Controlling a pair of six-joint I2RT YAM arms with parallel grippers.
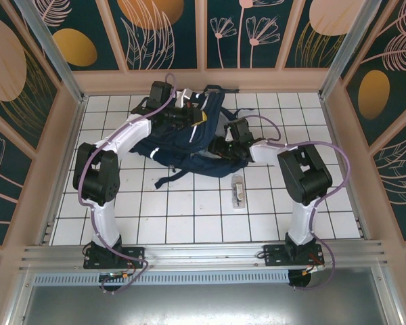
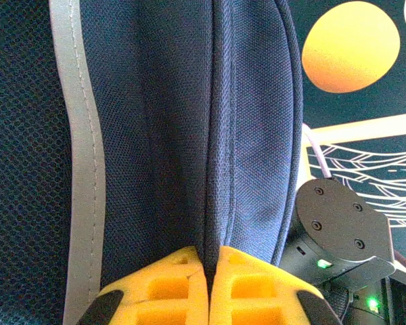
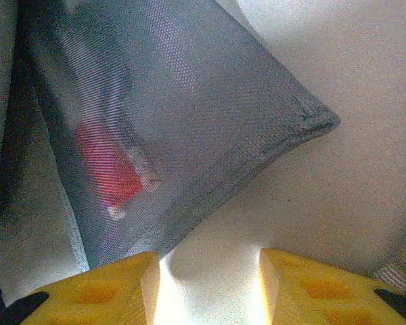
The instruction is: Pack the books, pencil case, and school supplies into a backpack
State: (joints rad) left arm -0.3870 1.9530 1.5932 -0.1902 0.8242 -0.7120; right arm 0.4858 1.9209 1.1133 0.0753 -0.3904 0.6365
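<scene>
While the navy backpack (image 1: 189, 145) lies slumped on the far middle of the white tiled table (image 1: 155, 217), its dark straps (image 1: 169, 179) trailing toward the near edge, the two arms reach in over it from either side. The left gripper (image 2: 210, 271) is at the bag's far upper part, and its yellow fingers (image 2: 162, 284) are pressed together on a raised fold of the blue fabric. The cloth runs up from between the tips in a tight ridge. A pale grey stripe (image 2: 81, 149) runs down the bag beside that fold, toward the left edge of the wrist view. The right gripper (image 3: 210, 284) is low at the backpack's right side, its two fingers standing apart with nothing between them but a bright pale surface. Just beyond its tips lies the pencil case (image 3: 189, 128), a grey mesh pouch lying askew with one corner pointing toward the right of that view. Something red shows blurred through the mesh. The pouch's lower edge comes down close to one finger, but whether they touch cannot be told. The school supplies (image 1: 237, 191), a small clear packet, lie flat on the tiles just off the bag's near right side, apart from it and between the two arms.
</scene>
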